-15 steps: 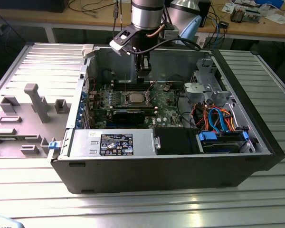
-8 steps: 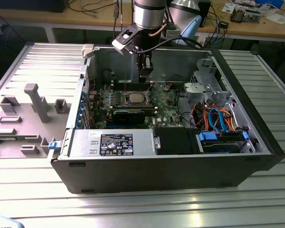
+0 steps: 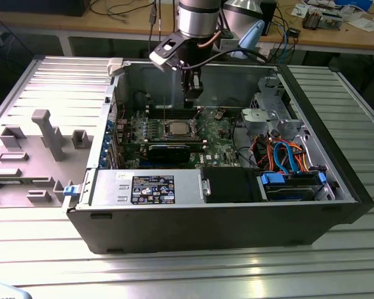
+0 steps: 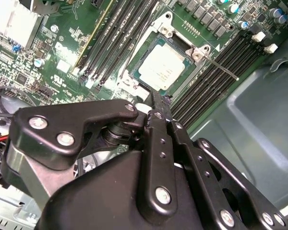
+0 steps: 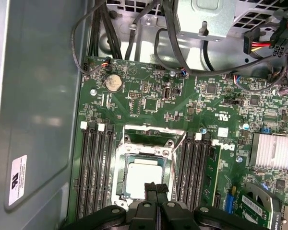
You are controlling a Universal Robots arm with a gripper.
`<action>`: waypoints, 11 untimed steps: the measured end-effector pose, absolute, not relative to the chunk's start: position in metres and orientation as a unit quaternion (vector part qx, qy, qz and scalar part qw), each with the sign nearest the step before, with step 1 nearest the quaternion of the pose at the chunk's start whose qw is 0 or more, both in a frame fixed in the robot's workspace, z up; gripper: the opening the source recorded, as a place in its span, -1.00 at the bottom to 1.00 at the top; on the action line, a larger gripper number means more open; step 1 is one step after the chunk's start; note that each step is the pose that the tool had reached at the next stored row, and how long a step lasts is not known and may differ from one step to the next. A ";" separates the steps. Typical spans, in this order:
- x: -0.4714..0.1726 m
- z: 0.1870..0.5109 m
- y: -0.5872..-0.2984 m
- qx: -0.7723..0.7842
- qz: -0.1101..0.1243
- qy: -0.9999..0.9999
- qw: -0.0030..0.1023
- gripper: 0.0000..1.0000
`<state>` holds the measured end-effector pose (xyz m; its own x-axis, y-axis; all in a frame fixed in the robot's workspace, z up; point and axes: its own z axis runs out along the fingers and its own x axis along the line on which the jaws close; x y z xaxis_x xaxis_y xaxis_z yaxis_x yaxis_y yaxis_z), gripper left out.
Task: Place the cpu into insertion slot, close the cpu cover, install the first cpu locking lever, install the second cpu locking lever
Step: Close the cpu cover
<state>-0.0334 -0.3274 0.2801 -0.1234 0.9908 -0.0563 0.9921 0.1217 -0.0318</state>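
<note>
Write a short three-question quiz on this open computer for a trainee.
1. True or false: the gripper holds the cpu.
2. Which parts flank the cpu on two sides? A) memory slots B) fans C) hard drives
3. Fill in: the blue and orange cables lie toward the exterior view's ____.
Key: 1 false; 2 A; 3 right.
</note>
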 end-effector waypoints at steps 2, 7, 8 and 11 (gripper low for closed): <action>-0.032 0.280 -0.327 0.662 -0.031 0.749 0.011 -0.79; -0.030 0.280 -0.326 0.662 -0.031 0.749 0.011 -0.79; -0.030 0.280 -0.326 0.662 -0.031 0.749 0.011 -0.79; -0.028 0.280 -0.326 0.662 -0.031 0.749 0.011 -0.79</action>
